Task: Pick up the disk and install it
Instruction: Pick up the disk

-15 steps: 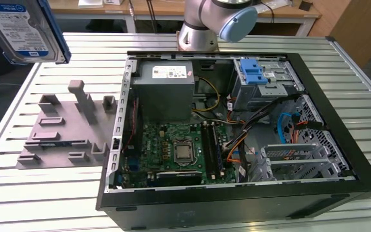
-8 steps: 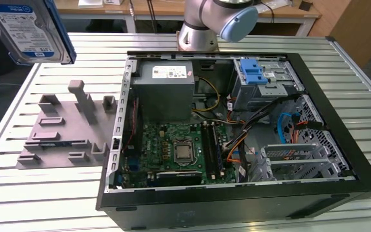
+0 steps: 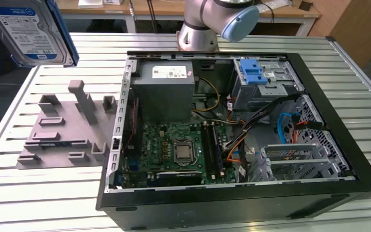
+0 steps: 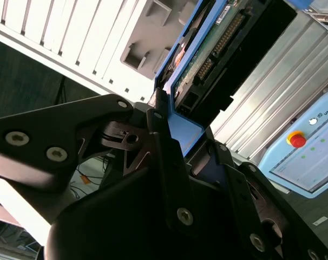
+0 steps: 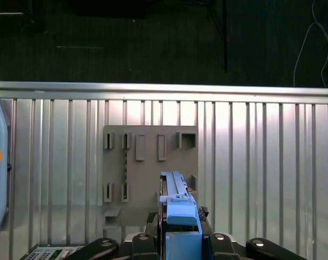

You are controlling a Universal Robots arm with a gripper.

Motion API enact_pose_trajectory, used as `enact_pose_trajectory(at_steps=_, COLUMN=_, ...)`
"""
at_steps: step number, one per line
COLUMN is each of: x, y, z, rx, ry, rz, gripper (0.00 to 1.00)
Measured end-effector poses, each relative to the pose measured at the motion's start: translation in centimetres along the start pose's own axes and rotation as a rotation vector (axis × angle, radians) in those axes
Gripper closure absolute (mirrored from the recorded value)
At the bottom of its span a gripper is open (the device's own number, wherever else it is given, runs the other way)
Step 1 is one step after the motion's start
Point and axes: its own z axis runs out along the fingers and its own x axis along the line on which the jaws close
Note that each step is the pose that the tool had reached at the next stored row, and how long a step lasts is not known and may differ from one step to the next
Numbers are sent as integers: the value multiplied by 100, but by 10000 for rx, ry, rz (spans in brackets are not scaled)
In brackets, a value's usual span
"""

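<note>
The disk (image 3: 34,31), a silver drive with a white-and-blue label and a blue carrier frame, hangs high above the table's far left corner in the exterior view. In the second wrist view my gripper (image 4: 172,116) is shut on the blue frame at one end of the disk (image 4: 218,38), whose circuit-board side and connector show. The first wrist view looks along the disk (image 5: 177,200) edge-on, clamped in the gripper (image 5: 180,238), well above the grey fixture plate (image 5: 150,168).
An open computer case (image 3: 340,145) lies on the slatted table, with a drive cage and blue latch (image 3: 258,72) at its far right. The grey fixture plate (image 3: 63,130) is to its left. A light-blue pendant (image 4: 310,146) lies nearby.
</note>
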Motion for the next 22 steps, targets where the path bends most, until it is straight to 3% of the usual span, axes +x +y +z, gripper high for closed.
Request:
enact_pose_trajectory(at_steps=8, x=113, y=-71, z=-8, rx=0, ry=-1, rz=0, gripper=64)
enact_pose_trajectory(at_steps=22, x=156, y=-242, z=-14, rx=0, ry=-1, rz=0, gripper=64)
